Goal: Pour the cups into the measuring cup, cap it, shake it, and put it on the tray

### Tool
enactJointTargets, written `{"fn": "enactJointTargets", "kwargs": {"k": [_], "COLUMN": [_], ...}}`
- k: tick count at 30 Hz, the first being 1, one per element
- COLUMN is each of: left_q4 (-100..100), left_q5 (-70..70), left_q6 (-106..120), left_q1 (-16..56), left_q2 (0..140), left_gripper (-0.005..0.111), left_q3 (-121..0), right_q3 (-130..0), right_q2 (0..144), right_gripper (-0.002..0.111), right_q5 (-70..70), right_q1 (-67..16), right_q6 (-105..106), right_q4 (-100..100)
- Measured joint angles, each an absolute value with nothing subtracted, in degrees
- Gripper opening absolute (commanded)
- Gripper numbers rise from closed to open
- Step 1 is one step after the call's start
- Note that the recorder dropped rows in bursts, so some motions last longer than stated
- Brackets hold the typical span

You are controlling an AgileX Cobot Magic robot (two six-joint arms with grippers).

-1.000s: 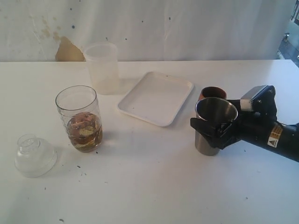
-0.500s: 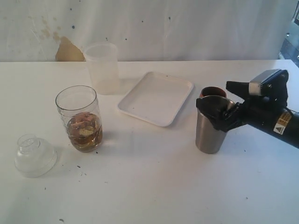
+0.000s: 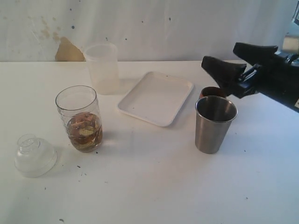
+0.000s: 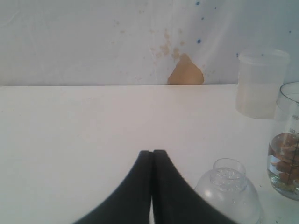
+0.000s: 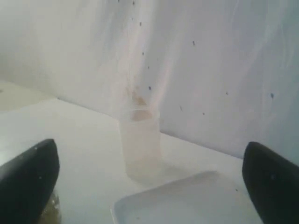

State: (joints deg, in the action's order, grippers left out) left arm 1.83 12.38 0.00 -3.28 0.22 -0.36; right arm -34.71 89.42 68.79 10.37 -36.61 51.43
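Note:
The steel tumbler [image 3: 215, 123] stands upright on the table, right of centre. The brown wooden cup [image 3: 212, 90] stands right behind it, mostly hidden. The measuring cup [image 3: 79, 119] [image 4: 286, 158] stands at the left with brown pieces in its lower part, and its clear domed cap [image 3: 35, 155] [image 4: 229, 193] lies beside it. The white tray [image 3: 156, 98] [image 5: 187, 200] is empty. My right gripper [image 3: 219, 54] [image 5: 149, 147] hangs open above and behind the two cups and holds nothing. My left gripper [image 4: 152, 152] is shut and empty, well above the table, off to the left.
A frosted plastic cup [image 3: 102, 67] [image 4: 260, 84] [image 5: 140, 144] stands at the back, between the measuring cup and the tray. A white wall with a brown patch [image 3: 69, 50] closes off the far edge of the table.
My right gripper has left the steel tumbler and risen up and back to the right. The tumbler stays standing where it was. The left gripper has not changed.

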Motion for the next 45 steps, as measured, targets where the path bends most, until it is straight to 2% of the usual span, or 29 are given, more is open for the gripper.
{"fn": "enactJointTargets", "kwargs": {"k": [5,8,10,23,30,36,40,42,45], "left_q4": [1.83,1.83,1.83,1.83,1.83,1.83,1.83,1.83,1.83], "left_q5": [12.38,12.38,12.38,12.38,12.38,12.38,12.38,12.38,12.38], "left_q6": [0.00,0.00,0.00,0.00,0.00,0.00,0.00,0.00,0.00], "left_q1": [-3.28,-3.28,-3.28,-3.28,-3.28,-3.28,-3.28,-3.28,-3.28], "left_q2": [0.22,0.22,0.22,0.22,0.22,0.22,0.22,0.22,0.22], "left_gripper": [0.000,0.000,0.000,0.000,0.000,0.000,0.000,0.000,0.000], "left_q3": [-0.36,-0.36,-0.36,-0.36,-0.36,-0.36,-0.36,-0.36,-0.36], "right_q3": [-34.71,-34.71,-34.71,-34.71,-34.71,-34.71,-34.71,-33.63,-29.99], "right_q2": [78.09,70.21,65.58,35.81,25.99,21.44,20.63,20.35,18.06], "right_gripper": [0.033,0.009,0.000,0.000,0.000,0.000,0.000,0.000,0.000], "right_q5": [61.69,54.70,51.24,38.06,40.20,40.84,36.12,32.83,31.68], "right_q1": [10.37,10.37,10.37,10.37,10.37,10.37,10.37,9.90,8.00], "right_q6": [-45.15,-50.76,-55.47,-94.75,-101.96,-102.35,-102.47,-99.88,-79.66], "right_q4": [51.92,52.99,55.89,87.32,92.27,92.51,90.84,83.32,60.22]}}
